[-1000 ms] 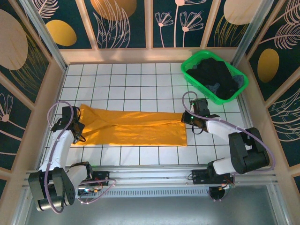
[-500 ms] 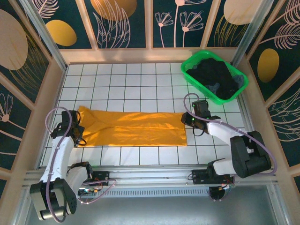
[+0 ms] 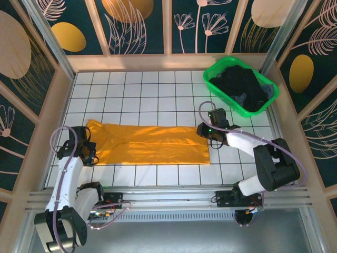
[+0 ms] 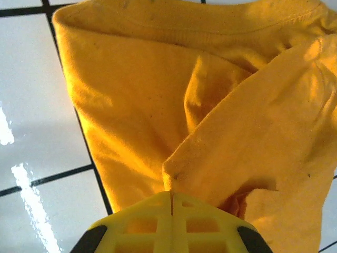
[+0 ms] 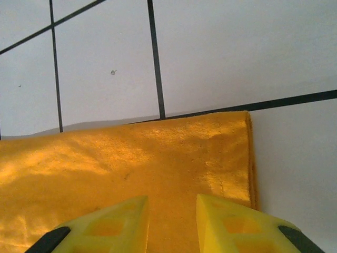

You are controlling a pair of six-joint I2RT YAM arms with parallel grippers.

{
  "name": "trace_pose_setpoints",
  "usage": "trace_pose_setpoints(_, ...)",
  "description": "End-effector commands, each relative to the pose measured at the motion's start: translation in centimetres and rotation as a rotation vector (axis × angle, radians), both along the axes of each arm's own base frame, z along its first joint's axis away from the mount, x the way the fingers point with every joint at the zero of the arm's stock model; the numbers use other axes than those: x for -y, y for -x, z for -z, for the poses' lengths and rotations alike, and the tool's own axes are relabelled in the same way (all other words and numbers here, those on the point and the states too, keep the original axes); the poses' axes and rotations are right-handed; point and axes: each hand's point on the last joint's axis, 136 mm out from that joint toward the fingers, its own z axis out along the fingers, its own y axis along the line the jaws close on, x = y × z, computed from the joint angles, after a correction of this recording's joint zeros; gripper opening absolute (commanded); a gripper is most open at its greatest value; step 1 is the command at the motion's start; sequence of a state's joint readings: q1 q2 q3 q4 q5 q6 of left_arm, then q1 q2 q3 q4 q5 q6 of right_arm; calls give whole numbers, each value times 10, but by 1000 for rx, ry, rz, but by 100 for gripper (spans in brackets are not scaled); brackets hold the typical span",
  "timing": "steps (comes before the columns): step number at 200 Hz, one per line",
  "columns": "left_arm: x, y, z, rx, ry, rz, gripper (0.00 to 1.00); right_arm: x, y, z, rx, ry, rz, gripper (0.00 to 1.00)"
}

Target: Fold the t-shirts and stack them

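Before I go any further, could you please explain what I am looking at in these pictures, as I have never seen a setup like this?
These are two robot arms bolted at the near edge of a white tiled table. One picture comes from a fixed camera above and behind them. The other two come from small cameras on each wrist, looking past that arm's own yellow fingers. An orange t-shirt lies across the table, folded into a long strip. The left gripper is shut, pinching the cloth at the shirt's left end. The right gripper hovers over the right hem with its jaws apart, holding nothing. At the far right, a green basket holds dark shirts.
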State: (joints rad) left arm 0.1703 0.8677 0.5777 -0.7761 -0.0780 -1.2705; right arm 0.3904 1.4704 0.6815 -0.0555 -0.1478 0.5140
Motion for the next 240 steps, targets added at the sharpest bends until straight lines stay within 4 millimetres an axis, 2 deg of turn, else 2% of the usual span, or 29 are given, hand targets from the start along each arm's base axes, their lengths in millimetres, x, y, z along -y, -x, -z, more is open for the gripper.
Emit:
trace_pose_setpoints(1,5,15,2,-46,46,-35,0,-8,-11,-5,14,-15,12,30)
trace_pose_setpoints(13,5,14,1,-60,36,-14,0,-9,-13,-3,14,-15,10,30)
trace_pose_setpoints(19,6,21,5,-102,37,-1,0,-9,-13,-1,10,-15,11,30)
trace_pose_setpoints(65,17,31,27,-176,72,50,0,-16,-16,5,3,-25,4,30)
trace_pose_setpoints(91,14,35,31,-190,55,37,0,-20,-21,6,7,-30,5,30)
trace_pose_setpoints(96,14,28,31,-163,53,39,0,-21,-21,6,5,-30,6,30)
trace_pose_setpoints(127,22,22,39,-166,87,92,0,-25,-24,7,3,-29,7,30)
trace_pose_setpoints(136,24,17,36,-151,91,113,1,-26,-25,7,4,-31,8,30)
trace_pose_setpoints(146,24,10,28,-129,87,130,19,-26,-26,7,4,-31,9,30)
trace_pose_setpoints(158,21,5,13,-112,62,131,48,-28,-26,6,6,-34,11,30)
trace_pose_setpoints(166,18,0,2,-95,42,128,57,-28,-26,7,6,-36,12,30)
trace_pose_setpoints(188,9,-15,-28,-27,-6,113,59,-31,-26,7,6,-46,11,29)
trace_pose_setpoints(209,2,-37,-47,29,-46,111,51,-35,-26,8,1,-56,12,29)
trace_pose_setpoints(222,2,-59,-48,62,-41,133,45,-38,-26,9,-1,-65,9,28)
trace_pose_setpoints(240,8,-97,-36,112,-3,176,40,-42,-24,11,-11,-74,2,27)
